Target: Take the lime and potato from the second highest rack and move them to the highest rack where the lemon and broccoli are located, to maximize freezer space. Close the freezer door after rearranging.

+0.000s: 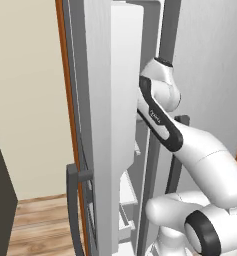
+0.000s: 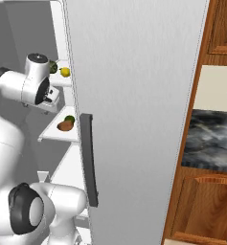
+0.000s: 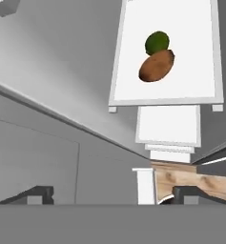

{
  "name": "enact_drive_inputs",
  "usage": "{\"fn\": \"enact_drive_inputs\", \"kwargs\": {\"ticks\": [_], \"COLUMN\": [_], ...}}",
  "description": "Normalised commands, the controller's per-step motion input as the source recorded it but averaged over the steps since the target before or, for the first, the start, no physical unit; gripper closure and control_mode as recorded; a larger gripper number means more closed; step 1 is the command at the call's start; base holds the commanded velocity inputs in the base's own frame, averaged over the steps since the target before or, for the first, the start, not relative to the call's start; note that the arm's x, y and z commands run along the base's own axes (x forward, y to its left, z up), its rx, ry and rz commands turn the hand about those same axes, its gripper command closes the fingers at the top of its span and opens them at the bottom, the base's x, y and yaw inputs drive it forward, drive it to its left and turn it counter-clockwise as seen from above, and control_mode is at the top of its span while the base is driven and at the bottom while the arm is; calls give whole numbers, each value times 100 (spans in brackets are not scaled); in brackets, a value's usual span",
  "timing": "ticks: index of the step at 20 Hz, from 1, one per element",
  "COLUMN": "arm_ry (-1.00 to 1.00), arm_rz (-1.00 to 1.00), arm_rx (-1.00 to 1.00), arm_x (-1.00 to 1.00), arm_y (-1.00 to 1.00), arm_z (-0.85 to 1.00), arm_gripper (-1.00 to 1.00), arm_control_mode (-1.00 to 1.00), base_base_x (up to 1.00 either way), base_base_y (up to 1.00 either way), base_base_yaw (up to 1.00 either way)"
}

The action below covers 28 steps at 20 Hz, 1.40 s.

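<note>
In the hand view I look down on a white rack that holds the green lime with the brown potato touching it. My gripper hangs open well above them, its fingertips far apart and nothing between them. From the right base view the lime and potato lie on the second highest rack. The lemon and broccoli sit on the highest rack above. My wrist is between the two racks. The freezer door stands open, seen edge-on, with its dark handle.
The plain silver door with a dark handle stands shut right of the freezer opening. Lower white shelves step down beneath the rack. Wooden cabinets and a dark marbled counter are at the far right. A cream wall is left of the open door.
</note>
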Motion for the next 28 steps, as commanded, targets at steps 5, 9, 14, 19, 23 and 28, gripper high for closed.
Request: {"fn": "enact_drive_inputs", "kwargs": {"ticks": [5, 9, 14, 19, 23, 28], "arm_ry": [4, 10, 10, -1, -13, -12], "arm_rz": [1, 8, 10, 4, 0, -6], "arm_rx": [7, 24, 26, 7, 0, -3], "arm_x": [0, 0, 0, -20, -39, -44], "arm_y": [55, 52, 71, 19, -41, -89], "arm_z": [0, 0, 0, 30, 54, 46], "arm_gripper": [-100, -100, -100, -100, -100, -100], "arm_control_mode": [-100, -100, -100, -100, -100, -100], "base_base_x": [0, 0, 0, 0, 0, 0], "base_base_y": [0, 0, 0, 0, 0, 0], "base_base_yaw": [0, 0, 0, 0, 0, 0]}}
